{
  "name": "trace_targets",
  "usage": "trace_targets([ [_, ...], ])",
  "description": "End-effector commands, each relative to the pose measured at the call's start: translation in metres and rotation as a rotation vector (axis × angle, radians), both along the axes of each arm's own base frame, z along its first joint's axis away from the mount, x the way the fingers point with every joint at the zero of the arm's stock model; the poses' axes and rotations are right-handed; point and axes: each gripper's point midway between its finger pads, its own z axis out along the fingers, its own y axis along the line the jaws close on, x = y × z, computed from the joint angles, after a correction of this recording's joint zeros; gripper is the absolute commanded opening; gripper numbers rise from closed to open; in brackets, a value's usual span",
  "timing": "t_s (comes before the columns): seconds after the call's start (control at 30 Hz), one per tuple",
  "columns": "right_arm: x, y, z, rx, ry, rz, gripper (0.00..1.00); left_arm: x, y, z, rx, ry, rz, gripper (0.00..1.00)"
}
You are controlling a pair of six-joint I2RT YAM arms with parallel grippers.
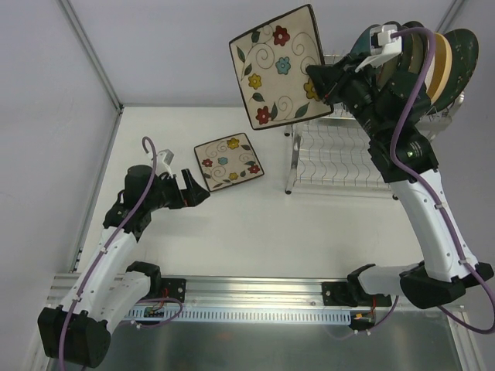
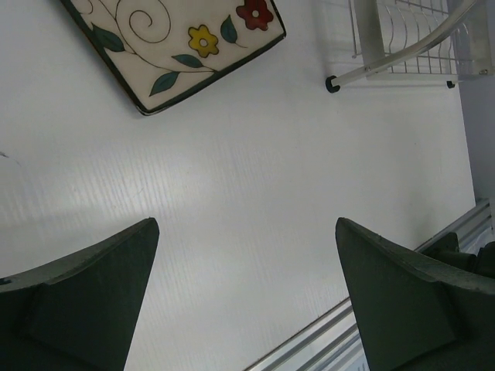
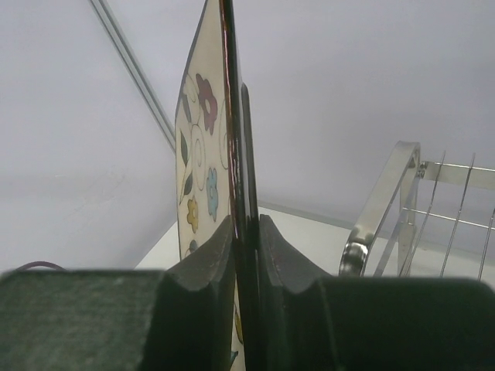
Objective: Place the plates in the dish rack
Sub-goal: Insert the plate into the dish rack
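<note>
1. Dish rack (image 1: 340,166): silver wire, two tiers, standing on the white table (image 1: 271,239) ahead of the right arm. Its upper tier carries several round plates (image 1: 442,62) on edge, with dark green, tan and teal among them.

2. Large square floral plate (image 1: 280,66): cream with a dark rim, held in the air just beside the dish rack's upper tier, on the side towards the left arm. It is tilted steeply and is not in a slot.

3. Right gripper (image 3: 246,232): closed tight on the rim of item 2, one finger on each face.

4. Small square floral plate (image 1: 228,161): lying flat on the table, near the dish rack's foot on the same side.

5. Left gripper (image 1: 199,188): spread wide, holding nothing, just beyond item 4 from the dish rack.

Step in hand, as judged: carrying item 2 to the dish rack. The next move calls for bringing the plate fully on edge, lining it up with a free slot beside the round plates, and lowering it before letting go.
</note>
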Motion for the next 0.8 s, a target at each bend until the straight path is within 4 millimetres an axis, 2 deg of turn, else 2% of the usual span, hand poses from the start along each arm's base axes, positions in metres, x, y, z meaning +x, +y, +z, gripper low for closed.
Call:
trace_targets([
  [0.0,-0.048,-0.035,0.128,0.274,-0.368,-0.01,0.01,0.007,0.0,0.02,0.017,-0.081,-0.028,0.99],
  [0.13,-0.047,-0.04,0.147,0.292,-0.417,-0.034,0.0,0.004,0.003,0.005,0.036,-0.056,-0.018,0.99],
  [0.23,-0.039,-0.054,0.156,0.32,-0.444,-0.105,0.01,0.0,0.005,-0.006,0.047,-0.038,-0.016,0.99],
  [0.3,-0.041,-0.064,0.167,0.342,-0.475,-0.136,0.01,-0.002,0.007,-0.011,0.058,-0.039,-0.014,0.99],
  [0.47,-0.036,-0.082,0.184,0.378,-0.524,-0.201,0.01,-0.002,0.014,-0.019,0.093,-0.044,0.011,0.99],
  [0.6,-0.04,-0.1,0.198,0.391,-0.585,-0.275,0.01,-0.002,0.015,-0.024,0.101,-0.033,0.013,0.99],
  [0.77,-0.039,-0.125,0.204,0.353,-0.64,-0.418,0.01,0.0,0.015,-0.025,0.108,-0.034,0.011,0.99],
])
